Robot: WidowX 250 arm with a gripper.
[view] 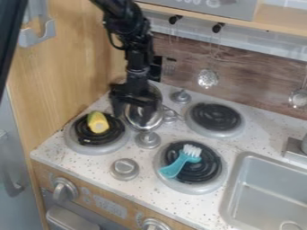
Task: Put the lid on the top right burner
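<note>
Camera view: shiny, rounded metal lid beneath claw

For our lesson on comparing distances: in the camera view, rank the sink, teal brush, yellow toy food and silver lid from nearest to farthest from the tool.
1. Silver lid: right at the tool
2. Yellow toy food: on the front left burner
3. Teal brush: on the front right burner
4. Sink: at the lower right
</note>
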